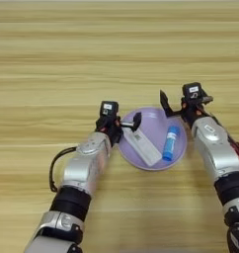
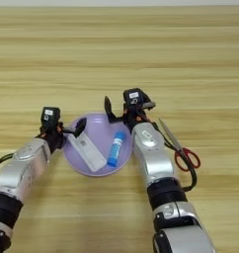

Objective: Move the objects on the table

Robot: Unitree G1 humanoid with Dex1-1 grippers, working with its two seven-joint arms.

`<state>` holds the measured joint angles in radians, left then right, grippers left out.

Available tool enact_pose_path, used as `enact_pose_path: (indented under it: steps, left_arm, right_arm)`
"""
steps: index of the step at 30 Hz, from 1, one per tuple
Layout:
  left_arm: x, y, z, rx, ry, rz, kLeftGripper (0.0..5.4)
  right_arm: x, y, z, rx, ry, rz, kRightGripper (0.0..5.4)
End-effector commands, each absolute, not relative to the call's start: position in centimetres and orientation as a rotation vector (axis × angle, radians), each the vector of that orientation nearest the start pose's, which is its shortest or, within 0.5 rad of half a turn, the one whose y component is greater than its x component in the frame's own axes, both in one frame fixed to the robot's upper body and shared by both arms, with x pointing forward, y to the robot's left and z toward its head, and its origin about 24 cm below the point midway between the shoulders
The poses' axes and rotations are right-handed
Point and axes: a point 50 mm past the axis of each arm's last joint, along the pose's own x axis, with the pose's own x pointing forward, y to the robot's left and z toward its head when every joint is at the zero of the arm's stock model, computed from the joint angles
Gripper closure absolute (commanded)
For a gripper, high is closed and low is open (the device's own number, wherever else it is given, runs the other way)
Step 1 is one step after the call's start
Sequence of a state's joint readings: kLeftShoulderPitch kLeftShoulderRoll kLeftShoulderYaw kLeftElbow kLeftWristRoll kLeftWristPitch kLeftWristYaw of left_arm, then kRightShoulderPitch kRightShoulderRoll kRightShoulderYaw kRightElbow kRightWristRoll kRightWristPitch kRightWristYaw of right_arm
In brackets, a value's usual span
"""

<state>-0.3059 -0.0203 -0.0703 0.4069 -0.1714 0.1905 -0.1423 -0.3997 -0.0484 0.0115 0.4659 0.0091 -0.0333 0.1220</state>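
Left pincer [image 1: 130,123]: fingers spread around the white bar's [image 1: 141,146] upper end, apparently placing or releasing it on the plate [image 1: 153,121].
Right pincer [image 1: 172,106]: open, empty, at the plate's far rim.
Blue tube [image 1: 170,142]: lying on the plate beside the bar.

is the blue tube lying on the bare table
No, the blue tube lies on the lilac plate, beside the white bar.

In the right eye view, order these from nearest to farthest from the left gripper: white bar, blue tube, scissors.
From the left gripper:
1. White bar, on the plate's left half, at the fingers.
2. Blue tube, on the plate's right half.
3. Scissors, on the table beyond the right arm.
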Motion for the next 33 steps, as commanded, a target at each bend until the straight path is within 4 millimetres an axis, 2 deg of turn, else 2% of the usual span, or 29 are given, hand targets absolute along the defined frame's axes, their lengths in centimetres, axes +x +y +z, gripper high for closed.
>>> enact_pose_path:
  steps: [1, 16, 28, 33]
  left_arm:
    - [30.7, 10.7, 1.0, -0.103, 0.276, -0.231, 0.03]
    - [32.7, 17.2, 0.9, -0.015, 0.174, 0.124, 0.03]
    - [33.0, 17.2, 0.6, 0.000, 0.173, 0.145, 0.03]
    - [33.0, 17.0, 0.6, 0.000, 0.172, 0.142, 0.03]
  right_arm:
    - [32.3, -12.5, 4.5, -0.074, 0.057, 0.230, 0.00]
    - [31.5, -11.8, 3.3, -0.145, 0.120, 0.348, 0.00]
    - [30.1, -10.2, 1.5, -0.173, 0.220, 0.519, 0.00]
    - [29.1, -8.8, 0.4, -0.179, 0.271, 0.611, 0.00]
